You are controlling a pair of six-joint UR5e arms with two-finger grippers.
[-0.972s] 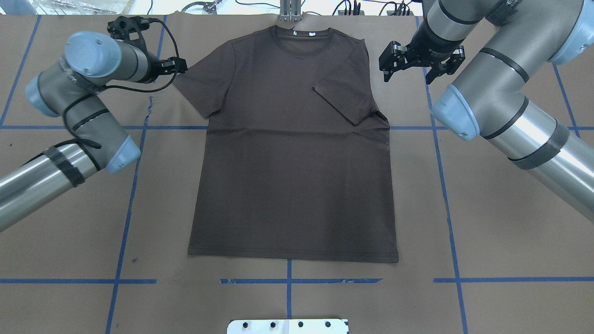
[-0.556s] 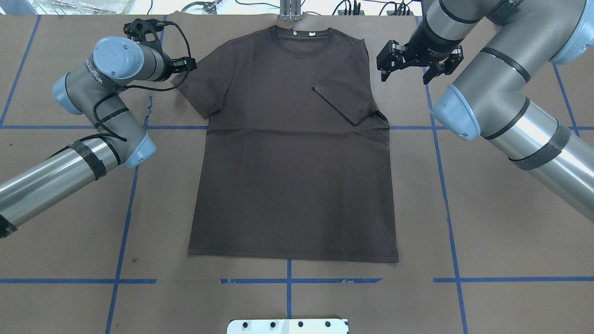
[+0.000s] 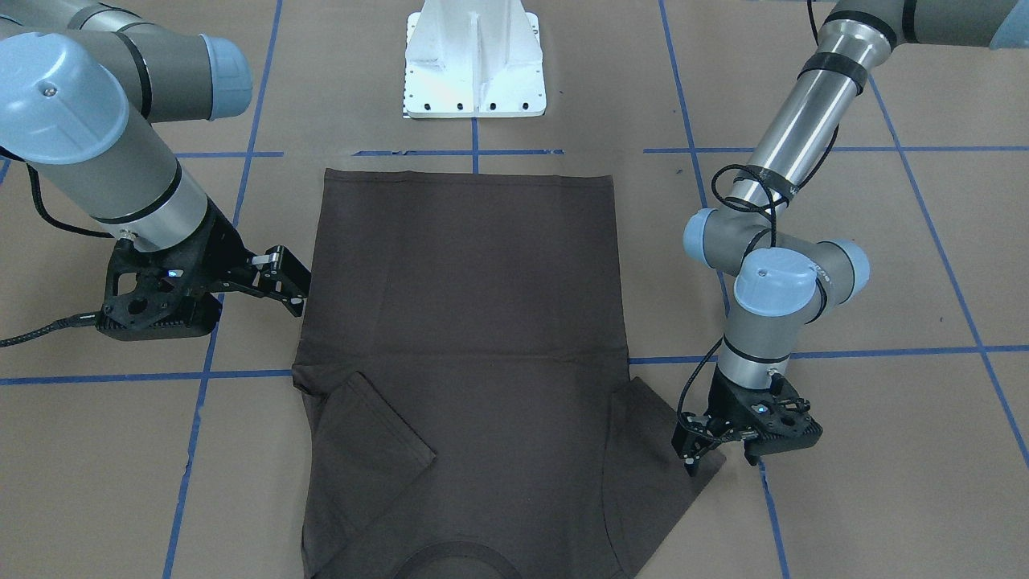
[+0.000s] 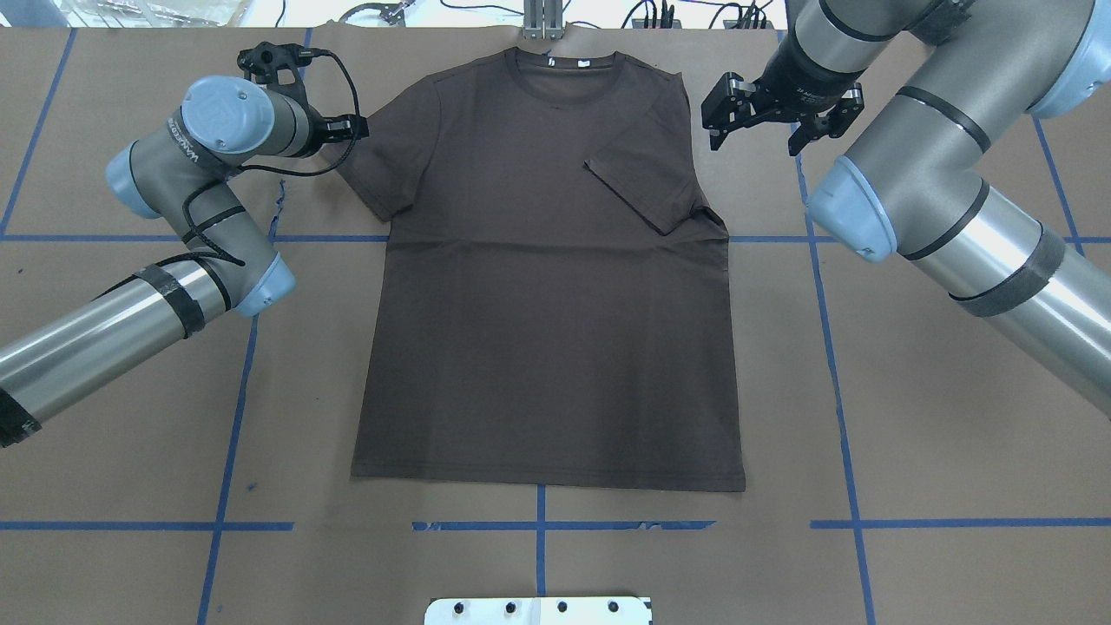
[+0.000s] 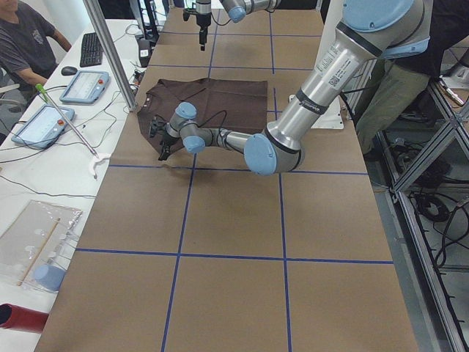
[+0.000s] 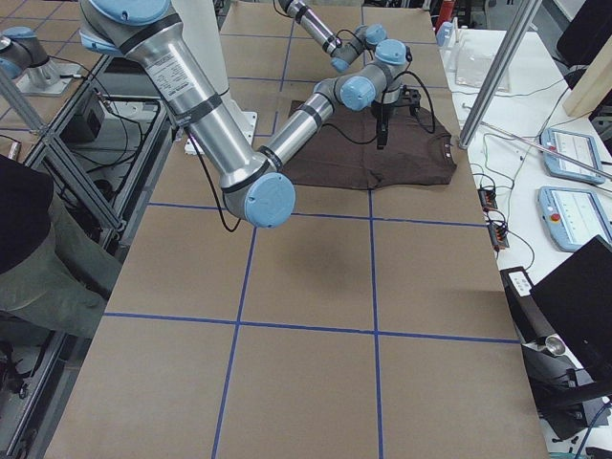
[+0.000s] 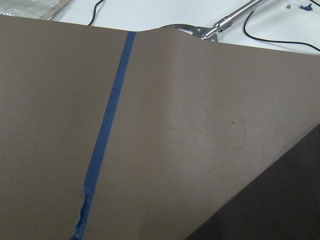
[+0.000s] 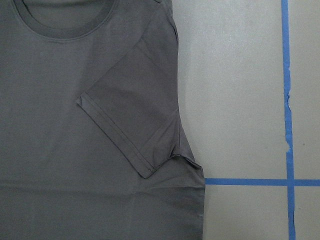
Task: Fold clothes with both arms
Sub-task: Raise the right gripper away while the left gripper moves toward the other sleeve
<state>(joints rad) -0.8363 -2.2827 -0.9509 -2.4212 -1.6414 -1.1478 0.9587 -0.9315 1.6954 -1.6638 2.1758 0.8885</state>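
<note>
The dark brown T-shirt (image 4: pixel 555 304) lies flat, front up, collar at the far edge. Its sleeve on my right side is folded in over the chest (image 4: pixel 647 187); the sleeve on my left side (image 4: pixel 382 165) is spread out. My left gripper (image 4: pixel 350 130) is open, low at the outer tip of that spread sleeve; the front-facing view (image 3: pixel 721 460) shows one finger at the sleeve's edge. My right gripper (image 4: pixel 752 130) is open and empty, above the paper just right of the shirt's shoulder. The right wrist view shows the folded sleeve (image 8: pixel 135 110).
Brown paper with blue tape lines (image 4: pixel 538 525) covers the table. The white pedestal base (image 4: pixel 538 610) sits at the near edge. A metal post (image 4: pixel 542 22) and cables are beyond the collar. A seated person (image 5: pixel 29 44) is at the far side.
My left arm has lowered its gripper to the spread sleeve's tip. My right gripper has hardly moved. The shirt has not moved.
</note>
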